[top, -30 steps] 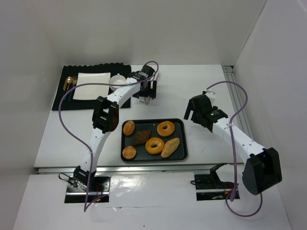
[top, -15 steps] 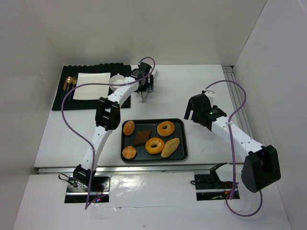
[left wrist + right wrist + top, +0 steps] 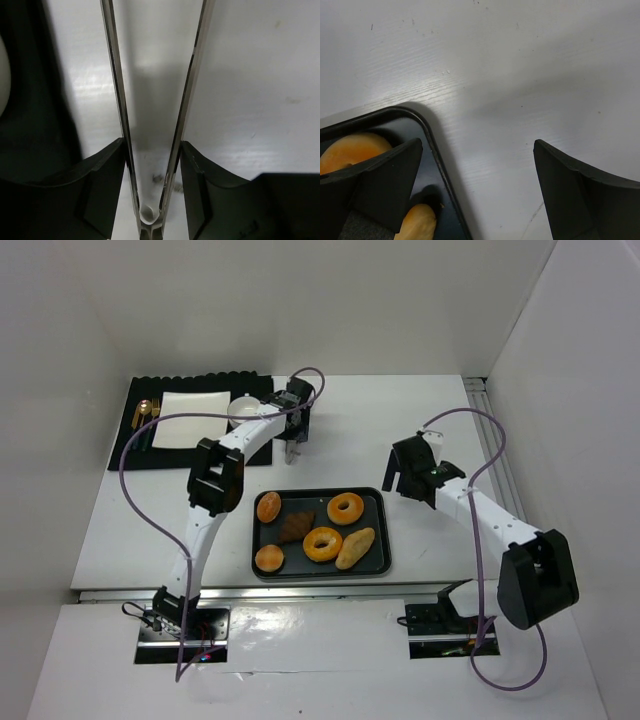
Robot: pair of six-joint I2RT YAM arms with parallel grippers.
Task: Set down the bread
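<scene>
The left gripper (image 3: 151, 145) is open around metal tongs (image 3: 115, 75); the right gripper (image 3: 476, 145) gapes empty. The bread (image 3: 356, 548) lies on the tray (image 3: 374, 508): probably light, soft, crushable, best pinched gently mid-length

white table (image 3: 420, 420) bears a black tray (image 3: 378, 515) and a black placemat (image 3: 122, 454).
</scene>
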